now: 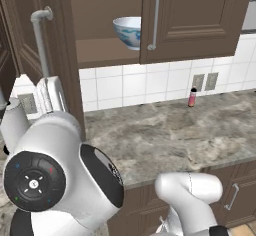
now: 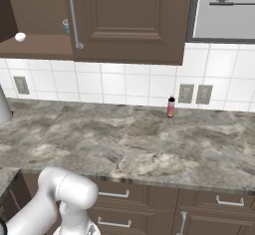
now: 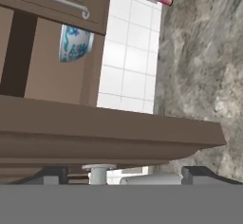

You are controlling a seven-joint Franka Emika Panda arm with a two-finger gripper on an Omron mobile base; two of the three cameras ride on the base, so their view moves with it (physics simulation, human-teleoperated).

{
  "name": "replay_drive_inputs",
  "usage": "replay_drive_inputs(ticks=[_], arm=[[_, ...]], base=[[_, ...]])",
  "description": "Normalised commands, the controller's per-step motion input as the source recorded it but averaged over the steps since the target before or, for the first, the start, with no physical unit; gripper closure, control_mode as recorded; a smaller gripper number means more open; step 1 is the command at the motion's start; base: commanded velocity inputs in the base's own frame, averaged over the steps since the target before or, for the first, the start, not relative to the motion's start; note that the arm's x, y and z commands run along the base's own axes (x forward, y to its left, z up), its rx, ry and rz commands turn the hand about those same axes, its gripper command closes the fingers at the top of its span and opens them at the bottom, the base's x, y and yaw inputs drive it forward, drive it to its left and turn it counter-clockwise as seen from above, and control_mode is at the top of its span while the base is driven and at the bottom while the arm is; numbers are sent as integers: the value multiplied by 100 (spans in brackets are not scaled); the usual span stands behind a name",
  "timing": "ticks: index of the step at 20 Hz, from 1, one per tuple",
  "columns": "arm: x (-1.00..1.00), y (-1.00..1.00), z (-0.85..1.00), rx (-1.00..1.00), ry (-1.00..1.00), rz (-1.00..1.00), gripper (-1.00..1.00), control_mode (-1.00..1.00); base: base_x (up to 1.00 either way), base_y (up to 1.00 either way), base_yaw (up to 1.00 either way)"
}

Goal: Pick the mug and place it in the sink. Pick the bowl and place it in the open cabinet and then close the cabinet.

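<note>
**Op A:** Starting at the left of my left base frame: the open door (image 1: 47, 60) of the cabinet (image 1: 195, 17) stands edge-on at the left, its bar handle running down the upper left. The white arm fills the lower left.

**Op B:** And the bowl?

**Op A:** I see the bowl (image 1: 127, 31) at upper centre, sitting upright on the cabinet's inner shelf (image 1: 107, 50), its right side tucked behind the closed right door. Further right, a slim red-pink bottle (image 1: 192, 97) stands on the counter (image 1: 175, 135) close to the tiled wall, below two outlets.

**Op B:** What about the tool?

**Op A:** In my hand frame the tool (image 3: 123, 175) sits at the bottom edge, its two dark tips on either side of the metal handle (image 3: 98, 173), just under the door's edge that crosses the middle of the frame. The tips look apart, but I cannot tell whether they pinch the handle or merely flank it.

**Op B:** Right base frame?

**Op A:** A sliver of the bowl peeks out at upper left beside the closed door's handle; the bottle stands right of centre.
</note>
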Motion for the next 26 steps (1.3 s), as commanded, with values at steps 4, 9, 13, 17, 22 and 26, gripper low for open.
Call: replay_drive_inputs(ticks=[4, 9, 13, 17, 22, 26], arm=[[42, -38, 3, 2, 0, 0, -100, -100], [37, -44, 0, 7, 0, 0, -100, -100], [38, -37, 0, 5, 0, 0, -100, -100], [44, -32, 0, 5, 0, 0, -100, -100], [65, -26, 0, 3, 3, 0, -100, -100], [78, -11, 0, 0, 3, -1, -100, -100]], base=[[0, 0, 0], [0, 0, 0], [0, 0, 0], [0, 0, 0], [0, 0, 0], [0, 0, 0]])
